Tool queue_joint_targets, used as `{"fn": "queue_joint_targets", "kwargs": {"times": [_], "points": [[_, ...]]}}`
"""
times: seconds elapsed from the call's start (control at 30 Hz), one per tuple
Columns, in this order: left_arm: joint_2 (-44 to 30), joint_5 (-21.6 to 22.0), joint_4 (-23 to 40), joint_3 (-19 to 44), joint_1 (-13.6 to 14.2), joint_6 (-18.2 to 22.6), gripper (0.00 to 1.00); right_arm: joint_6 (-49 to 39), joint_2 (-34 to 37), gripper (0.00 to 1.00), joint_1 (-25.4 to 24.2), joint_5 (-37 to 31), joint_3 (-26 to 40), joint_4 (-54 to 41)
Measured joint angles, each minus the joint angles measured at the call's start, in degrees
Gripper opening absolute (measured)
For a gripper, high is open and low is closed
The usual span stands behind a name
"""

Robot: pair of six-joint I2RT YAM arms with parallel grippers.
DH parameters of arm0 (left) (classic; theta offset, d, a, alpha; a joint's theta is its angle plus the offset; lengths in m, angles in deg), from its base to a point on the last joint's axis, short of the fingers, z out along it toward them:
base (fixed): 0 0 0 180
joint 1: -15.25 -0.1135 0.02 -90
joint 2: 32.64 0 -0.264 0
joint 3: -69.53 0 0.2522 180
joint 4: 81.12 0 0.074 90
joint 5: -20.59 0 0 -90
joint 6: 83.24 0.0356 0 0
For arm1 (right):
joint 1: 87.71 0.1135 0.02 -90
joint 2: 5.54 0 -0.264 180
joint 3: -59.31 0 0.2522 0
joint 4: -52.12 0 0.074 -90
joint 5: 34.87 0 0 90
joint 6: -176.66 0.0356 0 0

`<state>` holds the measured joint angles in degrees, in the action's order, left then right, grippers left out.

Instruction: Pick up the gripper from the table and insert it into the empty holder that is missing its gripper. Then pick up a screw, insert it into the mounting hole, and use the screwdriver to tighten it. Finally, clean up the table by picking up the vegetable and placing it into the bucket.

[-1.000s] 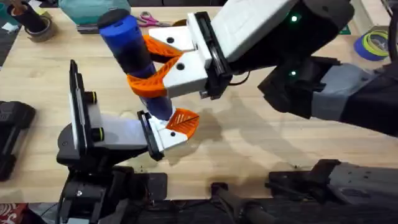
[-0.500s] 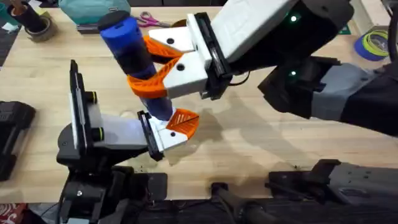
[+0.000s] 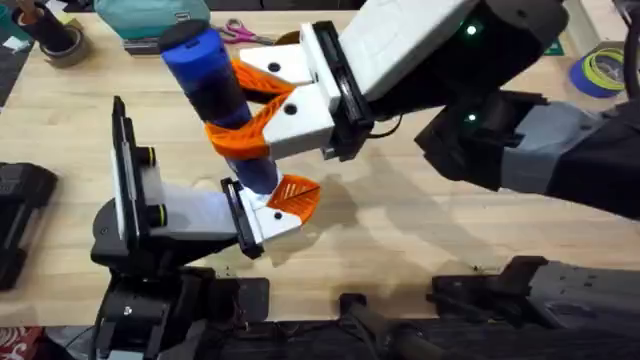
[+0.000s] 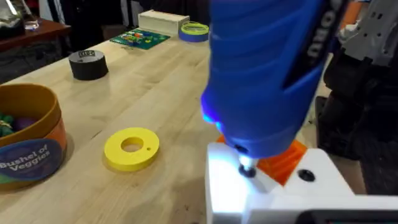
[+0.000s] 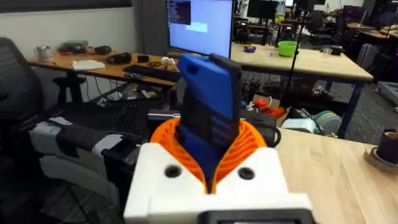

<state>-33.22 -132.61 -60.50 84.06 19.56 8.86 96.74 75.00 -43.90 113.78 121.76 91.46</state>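
Robotics lab, wooden workbench [image 3: 420,235], lit monitor [image 5: 199,28], office chair [image 5: 15,74], cluttered desks [image 5: 298,62]

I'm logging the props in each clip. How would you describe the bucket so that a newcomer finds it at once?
Start in the left wrist view at the wooden table and go to its left side beside the flat yellow tape ring. The bucket is the round orange-yellow cup there. Unlike the ring and the black tape roll, it has a tall wall, a dark blue lettered band and toy vegetables inside.

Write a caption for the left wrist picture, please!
Blue screwdriver bit pressed down on the white holder, beside a yellow tape ring and the bucket.
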Motion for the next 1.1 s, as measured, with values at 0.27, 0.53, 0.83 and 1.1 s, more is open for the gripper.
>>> {"fn": "queue_joint_targets", "kwargs": {"times": [0.27, 0.53, 0.83, 1.1], "points": [[0.0, 0.0, 0.0, 0.0, 0.0, 0.1, 0.004, 0.2, 0.0, 0.021, 0.0, 0.2, -0.2, 1.5], [0.0, 0.1, 0.0, 0.0, 0.0, 0.1, 0.004, 3.9, 0.3, 0.02, -0.6, -0.8, 1.4, 5.1], [0.0, 0.1, 0.0, 0.0, 0.0, 0.1, 0.004, 1.5, 0.1, 0.02, -3.7, -0.7, 18.9, -16.9], [0.0, 0.1, 0.0, 0.0, 0.0, 0.1, 0.004, -14.8, 0.0, 0.02, -7.0, -6.0, 35.6, -58.2]]}}
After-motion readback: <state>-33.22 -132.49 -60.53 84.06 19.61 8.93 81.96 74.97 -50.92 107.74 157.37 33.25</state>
